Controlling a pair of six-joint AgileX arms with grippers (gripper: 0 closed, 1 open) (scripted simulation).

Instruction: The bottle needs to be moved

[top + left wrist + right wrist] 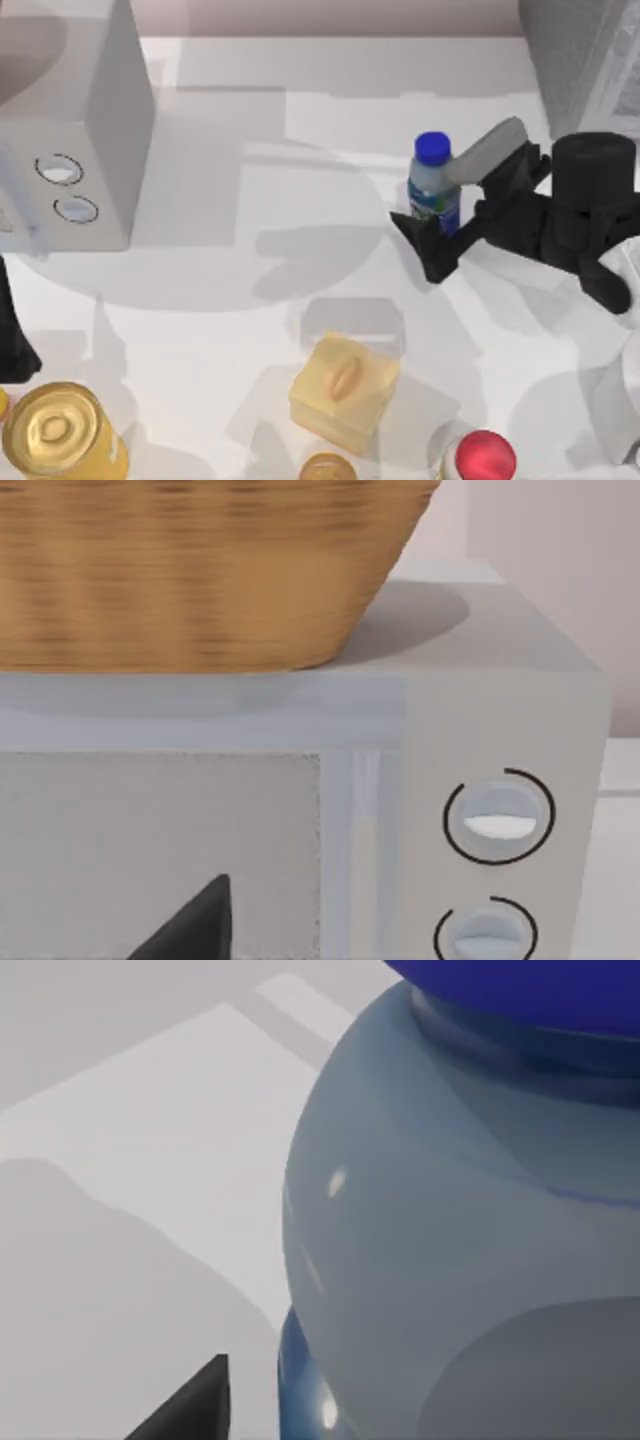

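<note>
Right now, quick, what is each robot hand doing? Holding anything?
Right gripper: fingers on either side of the bottle, seemingly closed on it.
Left gripper: parked facing the microwave, holding nothing visible.

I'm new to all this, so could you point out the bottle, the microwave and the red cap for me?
bottle point(434, 192): top view, on its clear body above the label.
microwave point(95, 150): top view, on its grey top.
red cap point(485, 455): top view, on the cap's middle.

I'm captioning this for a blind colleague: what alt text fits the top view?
The right gripper brackets the upright blue-capped bottle right of the table's centre. A microwave stands far left; a yellow block, gold can and red-capped container line the near edge.
</note>
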